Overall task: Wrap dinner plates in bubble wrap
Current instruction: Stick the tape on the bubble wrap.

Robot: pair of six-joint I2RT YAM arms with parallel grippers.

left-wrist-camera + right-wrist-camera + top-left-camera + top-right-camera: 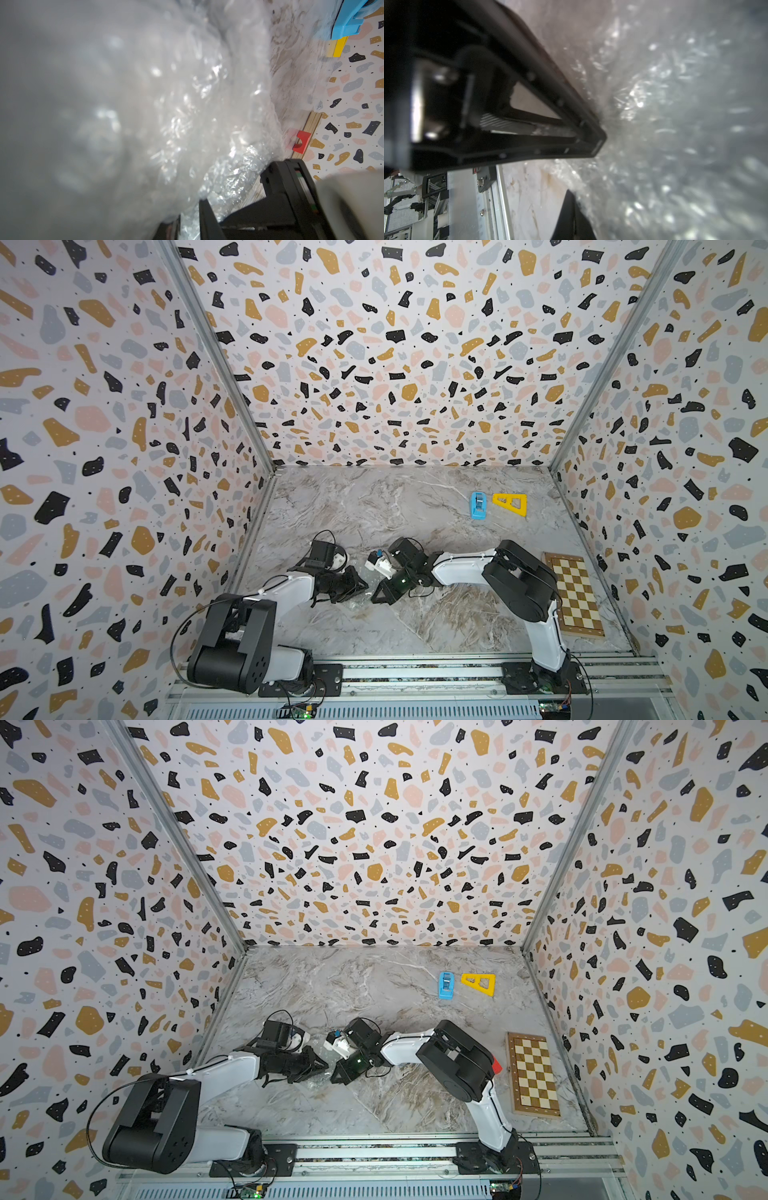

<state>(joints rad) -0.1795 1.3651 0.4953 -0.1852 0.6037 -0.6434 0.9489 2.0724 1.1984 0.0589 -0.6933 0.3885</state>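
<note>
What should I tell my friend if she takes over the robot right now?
Right gripper: shut, pinching the bubble wrap.
Left gripper: its tip is close to the right one, with wrap bunched against it. Whether it grips cannot be told.
Things: the wrap is gathered between the two grippers, over the middle of the marble table, on the arms' side. The dinner plate shows in no view; it may be under the wrap.
Done: the wrap is gripped. Whether the plate is covered is unclear.
Left: find the plate, check that it is fully wrapped, finish the folding.
</note>
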